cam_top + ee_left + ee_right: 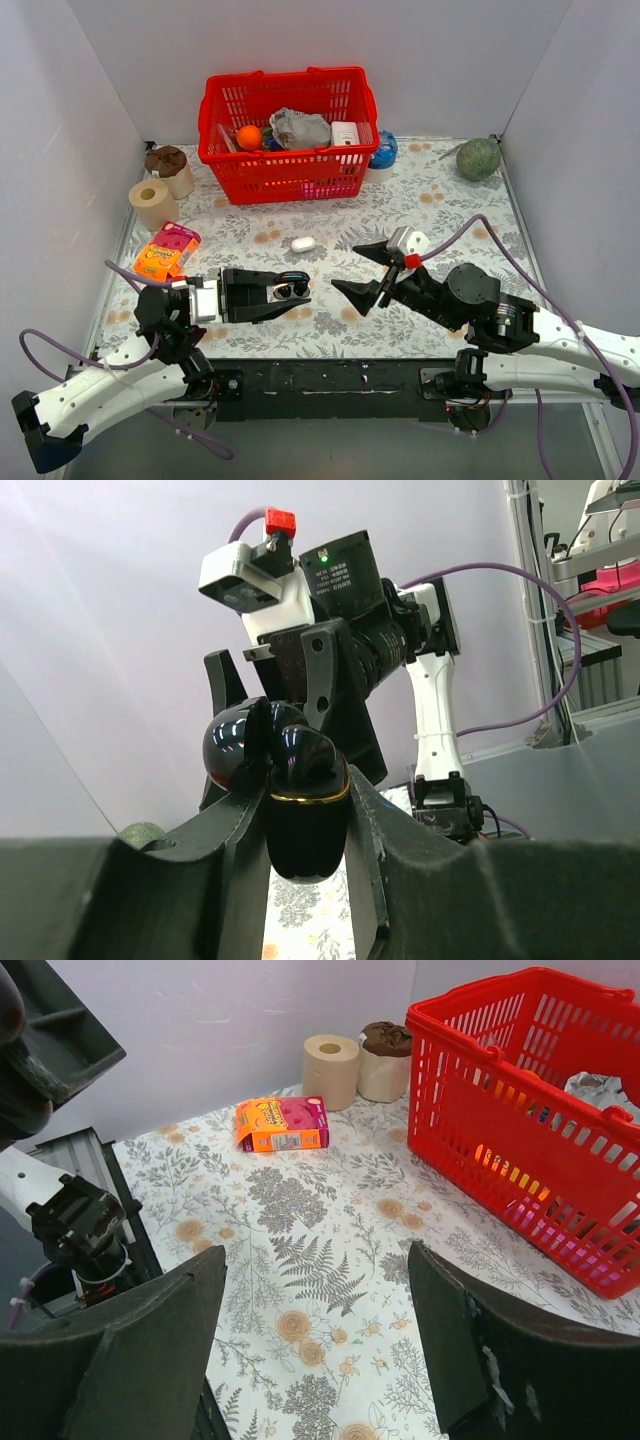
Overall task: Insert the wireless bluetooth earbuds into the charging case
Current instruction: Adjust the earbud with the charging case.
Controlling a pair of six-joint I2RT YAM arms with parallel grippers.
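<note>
My left gripper [283, 293] is shut on the charging case [293, 289], a glossy black rounded case with a gold rim [306, 798], held above the mat. Its lid [232, 745] stands open to one side. A black rounded piece [302, 752] rises above the rim and looks like an earbud seated in the case. Both earbuds appear to be there. My right gripper [362, 272] faces the case from the right, a short gap away. It is open with nothing between its fingers [480, 1340].
A white pill-shaped case [303, 243] lies on the floral mat beyond the grippers. The red basket [290, 178] of items stands at the back. An orange box [166, 250], two paper rolls [153, 203] and a green ball [478, 158] sit along the edges.
</note>
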